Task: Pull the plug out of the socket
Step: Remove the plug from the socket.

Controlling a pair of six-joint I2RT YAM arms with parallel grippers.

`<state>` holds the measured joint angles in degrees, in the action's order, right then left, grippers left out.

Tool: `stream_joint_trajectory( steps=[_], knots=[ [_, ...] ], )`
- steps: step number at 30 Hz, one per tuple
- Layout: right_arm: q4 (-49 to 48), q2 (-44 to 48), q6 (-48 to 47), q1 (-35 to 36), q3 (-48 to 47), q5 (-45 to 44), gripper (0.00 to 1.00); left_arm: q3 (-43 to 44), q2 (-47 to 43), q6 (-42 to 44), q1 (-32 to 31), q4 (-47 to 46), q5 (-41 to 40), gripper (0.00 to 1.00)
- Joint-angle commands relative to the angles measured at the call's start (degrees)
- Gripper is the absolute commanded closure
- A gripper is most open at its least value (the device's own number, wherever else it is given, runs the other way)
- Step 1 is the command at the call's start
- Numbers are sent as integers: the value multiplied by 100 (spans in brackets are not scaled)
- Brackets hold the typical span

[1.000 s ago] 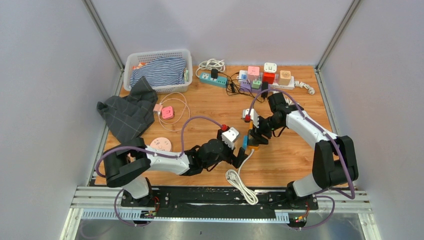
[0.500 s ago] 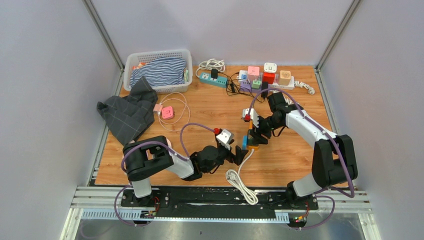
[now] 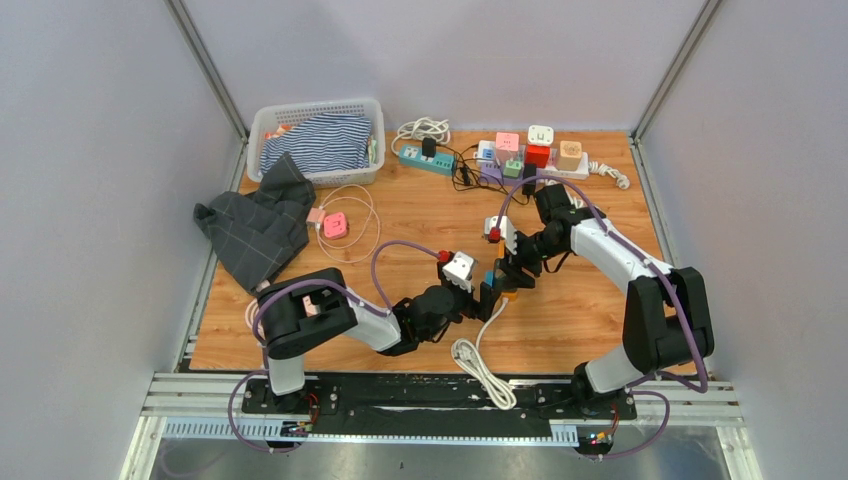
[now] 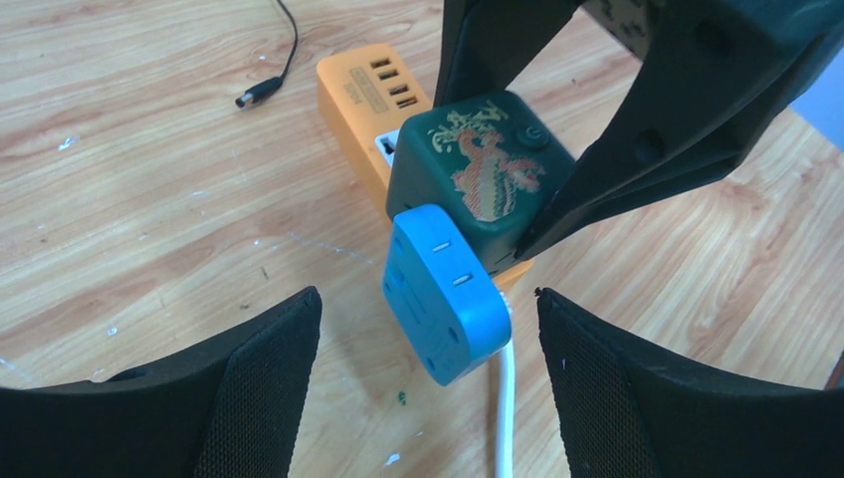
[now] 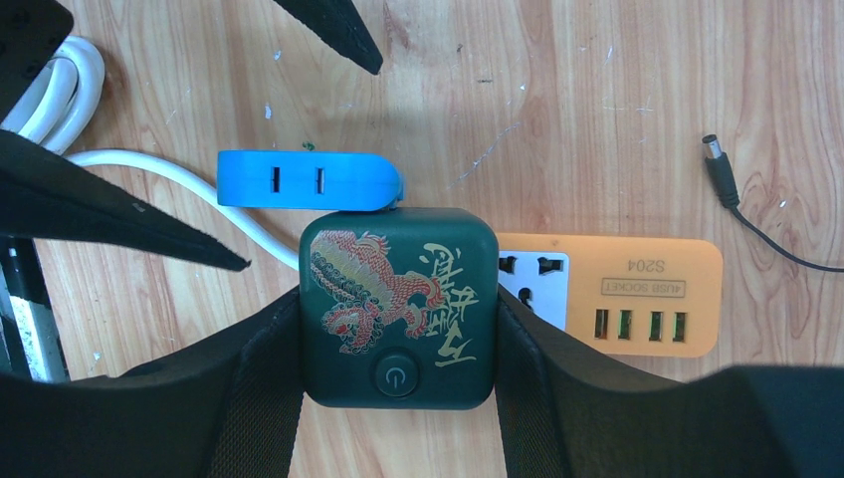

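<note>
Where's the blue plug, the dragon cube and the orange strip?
blue plug [image 4: 443, 299]: left wrist view, on its flat blue face.
dragon cube [image 5: 373, 289]: right wrist view, on the dragon picture.
orange strip [image 5: 642, 290]: right wrist view, on its printed label.

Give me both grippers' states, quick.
Left gripper: open, straddling the blue plug, not touching it.
Right gripper: shut on the green cube.

tabletop [image 4: 149, 199]: pale wood grain, matt, scuffed; plug [image 4: 438, 299]: blue plastic, smooth, slight sheen; cube socket [image 4: 478, 179]: dark green matt plastic, printed dragon; power strip [image 5: 637, 299]: orange plastic, smooth; cable [image 4: 506, 418], plug's six o'clock: white, glossy.
</note>
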<state>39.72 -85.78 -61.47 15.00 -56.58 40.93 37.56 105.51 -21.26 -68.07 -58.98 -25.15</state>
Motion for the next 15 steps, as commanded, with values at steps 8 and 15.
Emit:
stream_joint_trajectory(
  steps=[8, 15],
  knots=[
    [751, -316, 97, 99, 134, 279, 100, -54, 20, 371, -40, 229, -566, 27],
    [792, -352, 55, 100, 121, 309, 100, -88, -55, 649, -39, 291, -626, 41]
  ],
)
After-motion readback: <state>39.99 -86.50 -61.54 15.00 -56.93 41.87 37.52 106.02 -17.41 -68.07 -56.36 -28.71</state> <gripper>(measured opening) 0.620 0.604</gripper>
